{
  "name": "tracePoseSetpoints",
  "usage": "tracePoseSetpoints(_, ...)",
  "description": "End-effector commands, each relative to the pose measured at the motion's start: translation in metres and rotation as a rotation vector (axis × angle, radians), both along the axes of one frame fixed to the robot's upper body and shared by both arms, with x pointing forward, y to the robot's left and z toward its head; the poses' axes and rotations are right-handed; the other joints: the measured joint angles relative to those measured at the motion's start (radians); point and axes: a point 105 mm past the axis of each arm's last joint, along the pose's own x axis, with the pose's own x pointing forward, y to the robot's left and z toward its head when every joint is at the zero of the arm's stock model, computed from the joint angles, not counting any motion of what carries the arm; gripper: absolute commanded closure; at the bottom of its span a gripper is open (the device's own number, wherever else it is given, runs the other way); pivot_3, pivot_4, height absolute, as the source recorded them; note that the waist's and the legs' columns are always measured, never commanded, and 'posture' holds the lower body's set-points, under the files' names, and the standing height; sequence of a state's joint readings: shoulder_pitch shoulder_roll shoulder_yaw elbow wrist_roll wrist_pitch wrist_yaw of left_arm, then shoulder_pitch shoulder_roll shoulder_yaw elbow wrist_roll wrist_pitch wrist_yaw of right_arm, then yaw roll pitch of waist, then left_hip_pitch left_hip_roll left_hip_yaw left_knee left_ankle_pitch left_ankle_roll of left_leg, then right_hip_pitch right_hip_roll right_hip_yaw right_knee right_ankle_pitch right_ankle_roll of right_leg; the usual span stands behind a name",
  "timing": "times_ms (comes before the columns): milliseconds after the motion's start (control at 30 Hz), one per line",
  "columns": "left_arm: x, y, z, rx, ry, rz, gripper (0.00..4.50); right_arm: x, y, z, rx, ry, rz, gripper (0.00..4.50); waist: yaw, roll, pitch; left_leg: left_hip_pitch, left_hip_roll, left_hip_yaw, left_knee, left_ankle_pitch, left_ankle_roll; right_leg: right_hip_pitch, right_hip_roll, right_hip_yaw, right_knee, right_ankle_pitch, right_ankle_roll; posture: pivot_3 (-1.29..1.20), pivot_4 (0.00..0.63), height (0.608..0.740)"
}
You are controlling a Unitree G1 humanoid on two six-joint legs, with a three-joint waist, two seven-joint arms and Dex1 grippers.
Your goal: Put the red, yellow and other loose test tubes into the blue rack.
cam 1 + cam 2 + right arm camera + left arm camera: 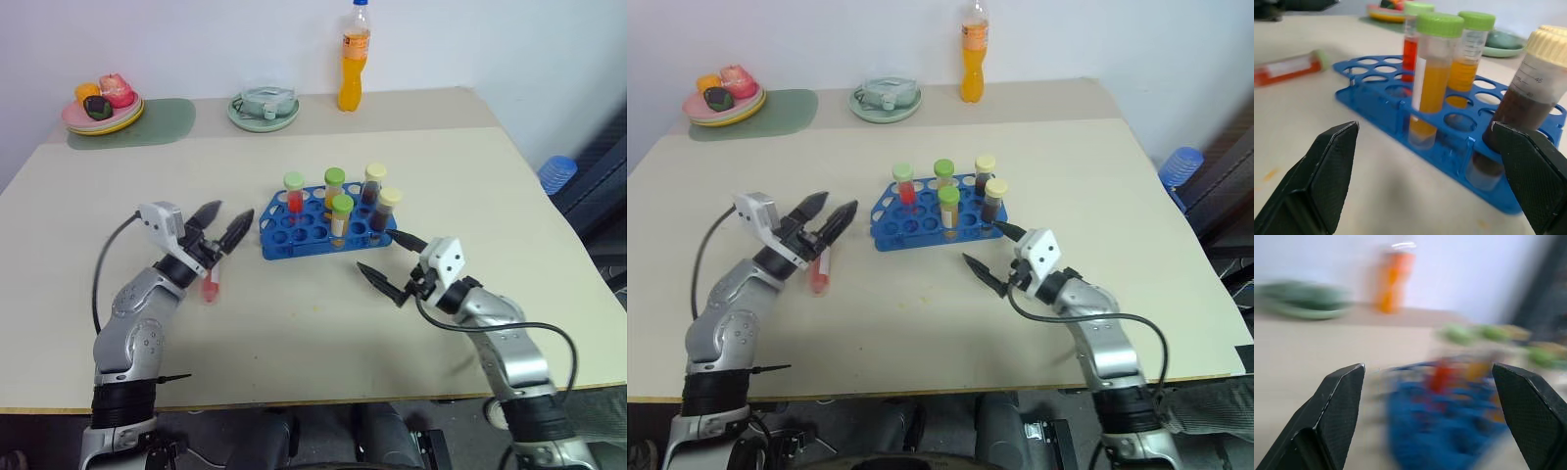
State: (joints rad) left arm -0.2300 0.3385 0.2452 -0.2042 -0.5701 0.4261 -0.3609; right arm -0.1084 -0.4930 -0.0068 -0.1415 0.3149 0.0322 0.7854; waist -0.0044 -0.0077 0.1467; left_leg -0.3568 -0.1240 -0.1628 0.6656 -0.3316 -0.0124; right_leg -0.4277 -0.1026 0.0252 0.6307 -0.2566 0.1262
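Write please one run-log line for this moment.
left gripper: open, above lying red tube | right gripper: open, empty, near blue rack | rack: five tubes standing

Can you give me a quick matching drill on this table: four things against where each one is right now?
Things:
1. loose red tube
2. orange bottle
3. blue rack
4. plate of food

Places:
A. far edge of the table, by the wall
B. far left corner, on a green mat
C. lying flat just below the left gripper
D. mid-table, holding five upright tubes

Pairs: 1-C, 2-A, 3-D, 4-B
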Motion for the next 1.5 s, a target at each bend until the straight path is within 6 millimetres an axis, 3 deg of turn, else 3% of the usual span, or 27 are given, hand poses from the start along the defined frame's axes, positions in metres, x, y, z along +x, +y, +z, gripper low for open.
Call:
tracePoseSetpoints(33,-0.003,0.017,0.005,0.019,0.173,0.159,0.25,-0.010,-0.003,0.029,-0.010,-0.066,0.077,0.04,-0.003,0.000,0.000,0.000,0.000,0.000,0.000,0.000,0.000,0.000,0.000,0.000,0.000,0.000,0.000,0.00,0.150,0.740)
tracePoseSetpoints(167,-0.007,0.025,-0.010,0.056,0.565,0.231,0.25,-0.006,-0.011,0.040,-0.040,-0.090,0.079,0.04,0.001,-0.001,0.000,0.000,0.000,0.000,0.001,0.000,0.000,0.000,0.000,0.000,0.001,0.000,0.000,0.00,0.150,0.740)
tracePoseSetpoints(233,-0.005,0.023,-0.002,-0.002,0.636,0.229,0.25,-0.004,-0.012,0.040,-0.046,-0.095,0.075,0.04,0.012,-0.002,0.001,0.000,0.000,0.000,0.002,0.000,0.000,0.000,0.001,0.000,0.001,0.000,0.000,0.00,0.150,0.740)
tracePoseSetpoints(500,0.013,0.016,0.006,-0.004,0.757,0.219,0.25,-0.021,-0.003,0.042,-0.040,-0.059,0.222,0.04,0.017,-0.003,0.001,0.000,0.000,0.000,0.001,0.000,0.000,0.000,0.000,0.000,0.001,0.000,0.000,0.00,0.150,0.740)
tracePoseSetpoints(800,0.017,0.009,-0.004,0.021,0.952,0.203,0.25,-0.039,-0.015,0.028,-0.102,0.024,0.316,0.04,0.018,-0.003,0.001,0.000,-0.001,-0.001,0.002,0.000,-0.001,0.000,0.000,0.000,0.002,0.000,0.000,0.00,0.150,0.740)
tracePoseSetpoints(1067,0.006,0.009,-0.015,-0.009,1.111,0.311,0.25,-0.040,-0.012,0.026,-0.101,0.013,0.305,0.04,0.018,-0.003,0.001,0.001,0.000,0.000,0.002,0.000,-0.001,-0.001,-0.001,0.002,0.003,0.000,0.000,0.00,0.150,0.740)
tracePoseSetpoints(1500,0.008,0.013,-0.035,0.010,1.248,0.407,0.25,-0.038,-0.006,0.029,-0.086,-0.003,0.288,0.04,0.019,-0.003,0.000,0.001,-0.002,0.000,0.003,0.001,-0.001,-0.001,0.000,0.002,0.004,0.000,0.000,0.00,0.150,0.740)
